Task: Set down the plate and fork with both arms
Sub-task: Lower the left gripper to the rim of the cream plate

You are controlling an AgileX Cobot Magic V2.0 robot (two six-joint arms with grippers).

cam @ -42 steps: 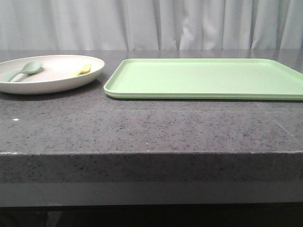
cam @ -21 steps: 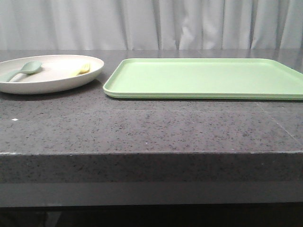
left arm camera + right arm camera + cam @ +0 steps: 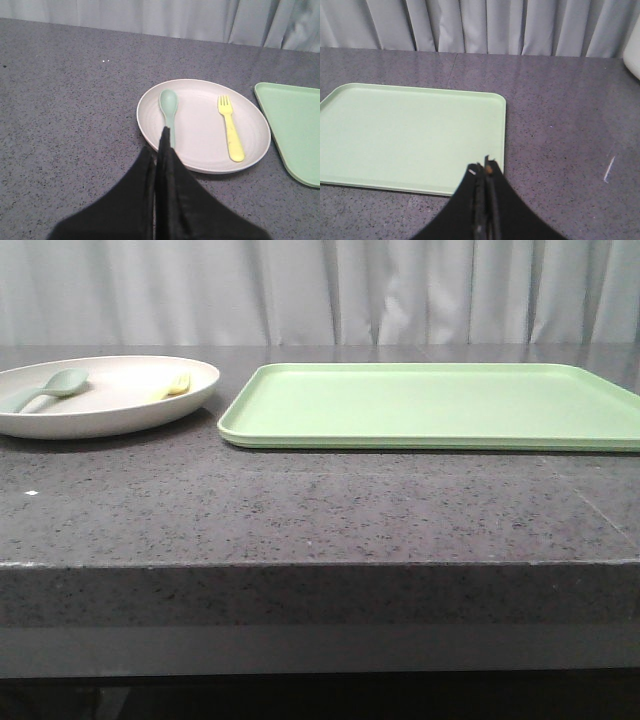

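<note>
The cream-white plate [image 3: 110,405] sits on the grey counter at the far left; it also shows in the left wrist view [image 3: 200,125]. The pale-yellow fork [image 3: 230,129] lies flat in it, and its end shows in the front view [image 3: 176,386]. A grey-green spoon [image 3: 169,109] lies beside the fork in the plate. My left gripper [image 3: 162,142] is shut and empty, above the plate's near rim, over the spoon's handle. My right gripper [image 3: 486,169] is shut and empty, above the near right corner of the light-green tray [image 3: 410,135]. Neither gripper shows in the front view.
The light-green rectangular tray [image 3: 430,405] lies right of the plate and holds nothing. A grey curtain hangs behind the counter. The counter's front edge [image 3: 320,565] runs across the front view. A white object [image 3: 634,60] shows at the edge of the right wrist view.
</note>
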